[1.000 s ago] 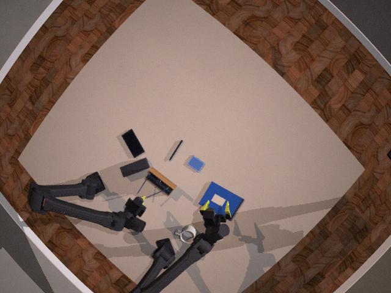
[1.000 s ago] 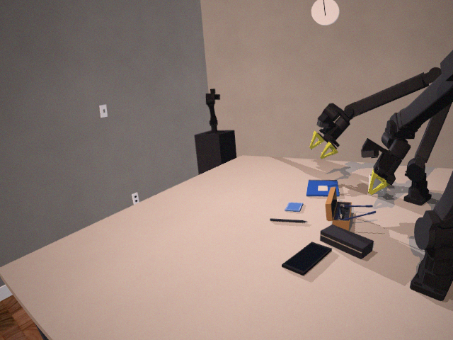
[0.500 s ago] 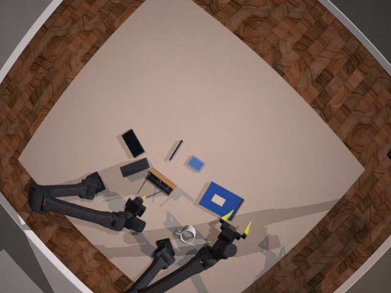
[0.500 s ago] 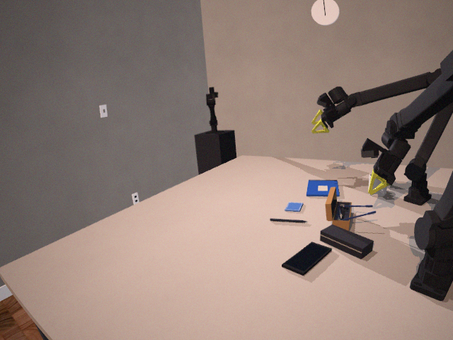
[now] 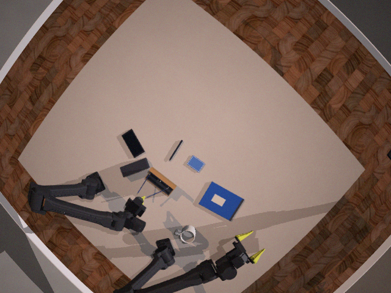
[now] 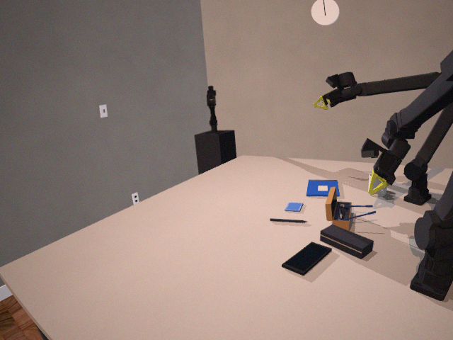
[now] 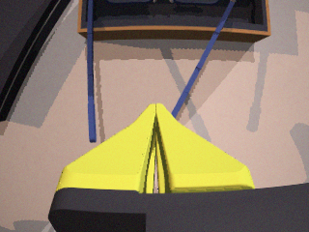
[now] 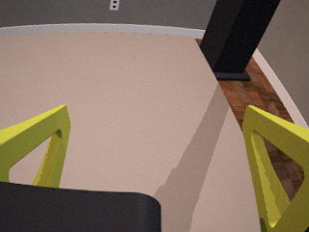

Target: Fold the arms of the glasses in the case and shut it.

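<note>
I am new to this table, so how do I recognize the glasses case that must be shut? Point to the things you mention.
On the table, near the left gripper (image 5: 143, 198) (image 6: 372, 193) (image 7: 155, 114), stands an open orange-brown case (image 5: 162, 177) (image 6: 342, 223) (image 7: 174, 34). Blue glasses arms (image 5: 143, 184) (image 6: 362, 215) (image 7: 91, 82) stick out of it, unlike the closed dark box (image 5: 135, 167) (image 6: 345, 239) beside it.
</note>
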`<state>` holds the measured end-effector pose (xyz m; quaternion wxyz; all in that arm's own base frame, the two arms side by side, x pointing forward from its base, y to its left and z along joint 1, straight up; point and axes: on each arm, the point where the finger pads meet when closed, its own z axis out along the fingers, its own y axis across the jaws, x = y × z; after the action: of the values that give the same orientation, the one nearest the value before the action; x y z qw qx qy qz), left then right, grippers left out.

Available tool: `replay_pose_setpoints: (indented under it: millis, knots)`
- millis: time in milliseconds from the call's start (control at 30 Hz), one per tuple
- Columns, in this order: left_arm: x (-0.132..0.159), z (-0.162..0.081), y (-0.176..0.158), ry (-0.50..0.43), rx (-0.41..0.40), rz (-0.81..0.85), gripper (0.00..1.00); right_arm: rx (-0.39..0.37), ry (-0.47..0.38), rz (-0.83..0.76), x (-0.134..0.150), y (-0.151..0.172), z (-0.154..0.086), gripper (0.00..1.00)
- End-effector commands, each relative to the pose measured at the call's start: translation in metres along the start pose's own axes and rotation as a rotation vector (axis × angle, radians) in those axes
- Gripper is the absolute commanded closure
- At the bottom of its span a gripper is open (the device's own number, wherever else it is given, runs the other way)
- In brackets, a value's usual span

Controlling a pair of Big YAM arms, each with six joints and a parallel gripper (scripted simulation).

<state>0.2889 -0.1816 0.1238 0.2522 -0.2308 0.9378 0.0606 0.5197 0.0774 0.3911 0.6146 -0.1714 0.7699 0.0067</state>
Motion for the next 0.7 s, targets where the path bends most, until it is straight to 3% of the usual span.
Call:
replay_pose_setpoints:
  millis: [0,33,167,233,267,333,367,433,467,500,533,667]
  knots:
    - [-0.004,0.002,-0.003,0.001,0.001,-0.007,1.0,0.107,-0.159,0.127,-0.076,-0.047,-0.014,0.0]
    - [-0.004,0.002,-0.003,0.001,0.001,-0.007,1.0,0.134,-0.205,0.146,-0.086,-0.052,-0.027,0.0]
    - [-0.004,0.002,-0.003,0.001,0.001,-0.007,1.0,0.167,-0.195,0.191,-0.087,-0.071,-0.017,0.0]
    - [-0.004,0.002,-0.003,0.001,0.001,-0.007,1.0,0.21,-0.241,0.234,-0.1,-0.088,-0.028,0.0]
    - [-0.004,0.002,-0.003,0.001,0.001,-0.007,1.0,0.239,-0.31,0.249,-0.122,-0.096,-0.056,0.0]
    - [-0.004,0.002,-0.003,0.001,0.001,-0.007,1.0,0.257,-0.283,0.276,-0.11,-0.105,-0.04,0.0]
    - [-0.004,0.002,-0.003,0.001,0.001,-0.007,1.0,0.269,-0.305,0.276,-0.117,-0.108,-0.048,0.0]
    - [-0.004,0.002,-0.003,0.001,0.001,-0.007,1.0,0.265,-0.27,0.267,-0.106,-0.104,-0.037,0.0]
    - [-0.004,0.002,-0.003,0.001,0.001,-0.007,1.0,0.254,-0.281,0.247,-0.103,-0.094,-0.048,0.0]
    - [-0.004,0.002,-0.003,0.001,0.001,-0.007,1.0,0.264,-0.337,0.227,-0.134,-0.099,-0.066,0.0]
    - [-0.004,0.002,-0.003,0.001,0.001,-0.007,1.0,0.292,-0.334,0.218,-0.134,-0.112,-0.072,0.0]
    - [-0.004,0.002,-0.003,0.001,0.001,-0.007,1.0,0.284,-0.342,0.218,-0.136,-0.11,-0.073,0.0]
